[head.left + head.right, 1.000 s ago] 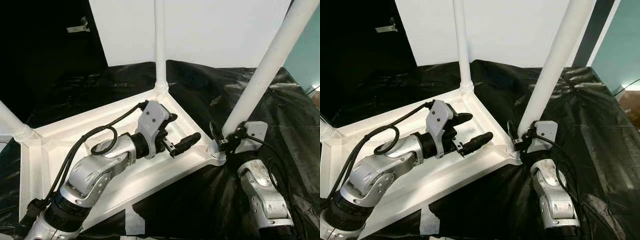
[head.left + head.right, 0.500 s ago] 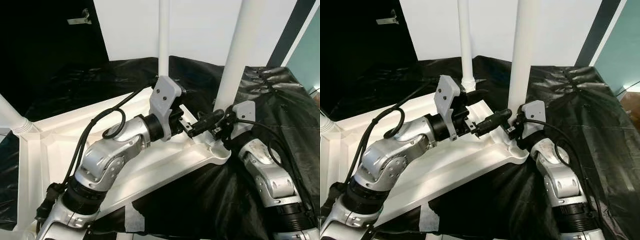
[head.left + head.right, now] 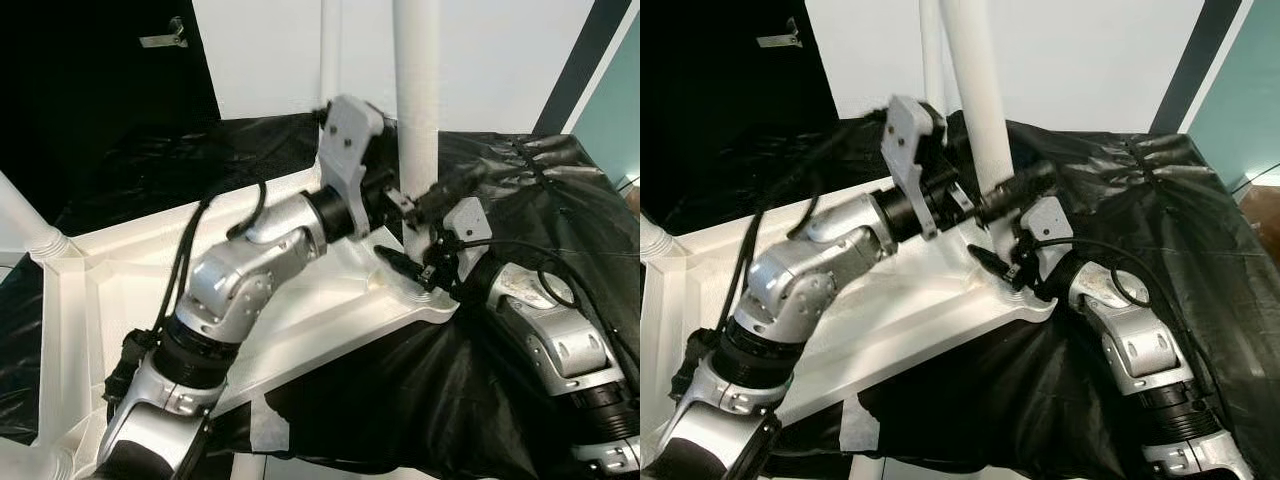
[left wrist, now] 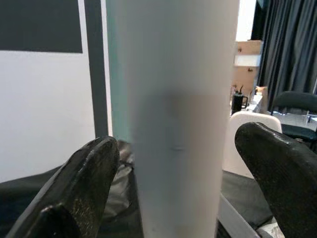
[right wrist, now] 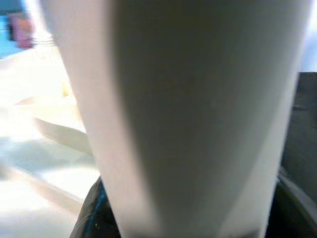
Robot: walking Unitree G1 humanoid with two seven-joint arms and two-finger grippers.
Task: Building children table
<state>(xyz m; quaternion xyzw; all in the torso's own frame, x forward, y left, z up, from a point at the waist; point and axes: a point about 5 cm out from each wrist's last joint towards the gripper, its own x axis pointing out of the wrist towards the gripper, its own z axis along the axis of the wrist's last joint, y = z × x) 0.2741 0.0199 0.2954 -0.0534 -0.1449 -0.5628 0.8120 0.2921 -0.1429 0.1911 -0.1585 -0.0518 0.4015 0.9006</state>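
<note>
Since a second ago: left arm swung up and across from the middle of the tabletop (image 3: pixel 120 290) to the near leg (image 3: pixel 415 90); leg itself brought from a lean to upright; right arm drawn in closer to the leg's base.

Left arm now stretched forward and rightward over the overturned tabletop, forearm raised, wrist bracket tipped up. Left tool (image 4: pixel 173 163) spread wide, one black finger (image 4: pixel 86 183) on each side of the leg, with a gap showing on both sides in the left wrist view; not clamped.

Right arm bent up from below the desk edge, elbow low over the black cloth (image 3: pixel 540 200), wrist angled toward the corner socket. Right tool (image 3: pixel 415 268) low at the foot of the leg, just under the left tool; fingers hugging the leg's base in the right wrist view, apparently closed on it, though blurred.

Tabletop lying upside down on the cloth. Far leg (image 3: pixel 330 45) upright behind the left tool; another leg (image 3: pixel 25 225) standing far off to the left tool's rear.
</note>
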